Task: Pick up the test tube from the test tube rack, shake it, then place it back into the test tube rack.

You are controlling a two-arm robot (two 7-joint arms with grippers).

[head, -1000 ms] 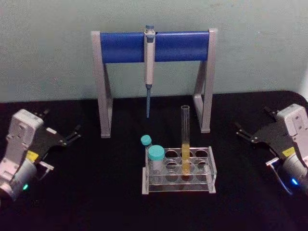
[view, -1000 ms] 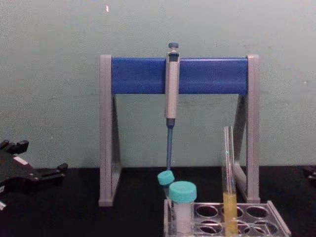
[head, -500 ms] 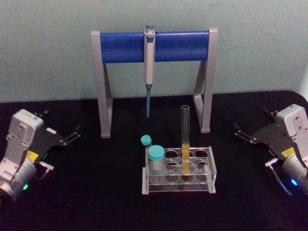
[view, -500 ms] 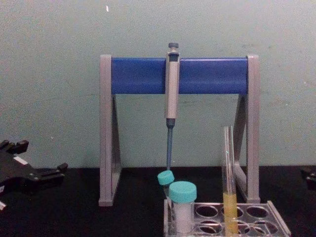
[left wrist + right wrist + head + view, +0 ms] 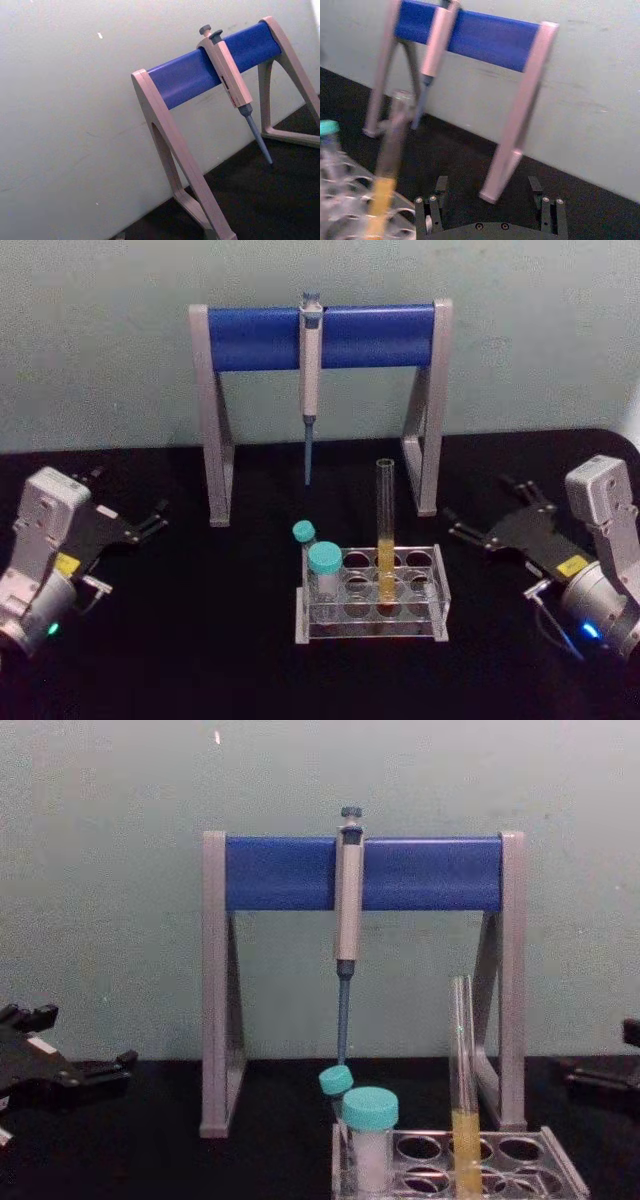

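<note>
Racked test tube (image 5: 385, 530) (right tool (image 5: 488, 185) splayed)

Open sides (seemingly), pipette stand (image 5: 255, 337) behind rack (image 5: 410, 626)

A grey stand (image 5: 213, 420) with a blue crossbar (image 5: 255, 337) stands at the back of the black table (image 5: 200, 650), against a pale green wall (image 5: 100, 350). A grey pipette (image 5: 310, 370) hangs upright from the crossbar, tip down. In front stand two teal-capped vials, the smaller vial (image 5: 303, 533) just behind the larger vial (image 5: 323, 568).
</note>
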